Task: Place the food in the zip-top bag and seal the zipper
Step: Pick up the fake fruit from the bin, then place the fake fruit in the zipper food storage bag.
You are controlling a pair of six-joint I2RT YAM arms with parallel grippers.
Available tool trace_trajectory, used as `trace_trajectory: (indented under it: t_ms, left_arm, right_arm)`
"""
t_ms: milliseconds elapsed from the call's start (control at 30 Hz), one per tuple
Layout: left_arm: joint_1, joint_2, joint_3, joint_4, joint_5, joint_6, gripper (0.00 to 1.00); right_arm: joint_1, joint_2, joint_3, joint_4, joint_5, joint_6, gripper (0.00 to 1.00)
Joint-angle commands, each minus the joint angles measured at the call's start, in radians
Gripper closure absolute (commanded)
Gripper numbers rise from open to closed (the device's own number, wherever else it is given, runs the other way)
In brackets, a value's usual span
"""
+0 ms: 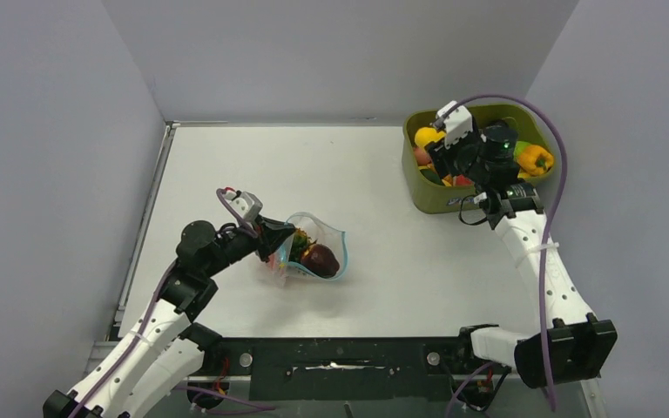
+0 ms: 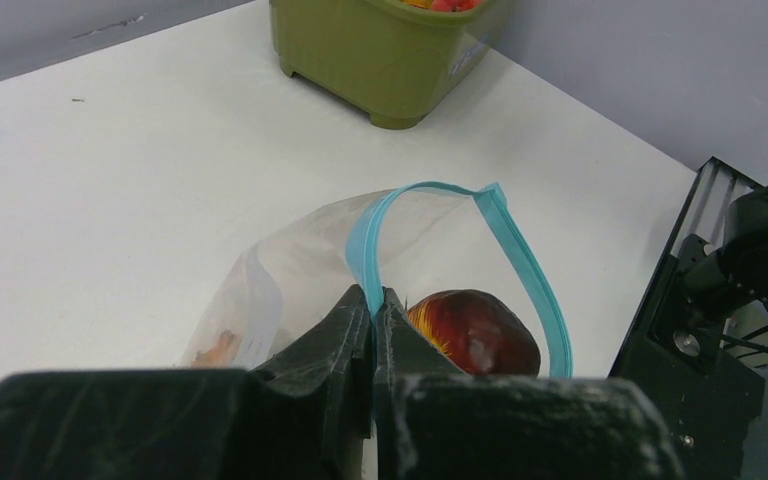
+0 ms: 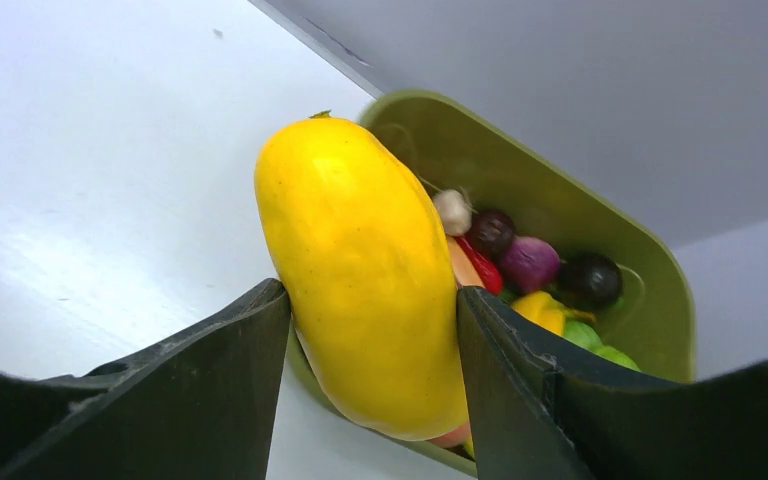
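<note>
Zip-top bag (image 1: 312,228) lies left of centre on the worktop (image 1: 401,279), its teal zipper (image 2: 525,265) pinched by the left tool (image 2: 373,300), pressed together on the strip. Inside sits a dark maroon piece (image 1: 320,259). Farther right, the right tool (image 3: 372,292) clasps a yellow piece (image 3: 355,250) above the green tub (image 1: 427,198).

I am holding my left arm (image 1: 161,313) low and bent inward, its left hand (image 2: 372,305) pinching flat on the teal-blue zipper strip (image 2: 527,265) of the clear floppy plastic bag (image 2: 290,270). My right arm (image 1: 550,270) is stretching far forward, right hand (image 3: 370,300) clasping a smooth yellow toy fruit (image 3: 360,230).
</note>
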Motion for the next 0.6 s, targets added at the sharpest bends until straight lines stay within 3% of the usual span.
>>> trace_trajectory:
  t_ms: [0,367,567]
  left_arm:
    - [0.006,0.006,0.098,-0.011,-0.029,0.027,1.0]
    - [0.005,0.025,0.123,-0.016,-0.032,0.014,1.0]
    - [0.005,0.026,0.121,-0.016,-0.035,-0.002,1.0]
  right_arm:
    - [0.109,-0.121,-0.081,0.106,-0.066,0.06,0.73]
    - [0.439,-0.281,-0.222,0.214,-0.161,0.176,0.72]
    - [0.602,-0.281,-0.27,0.305,-0.171,0.255,0.72]
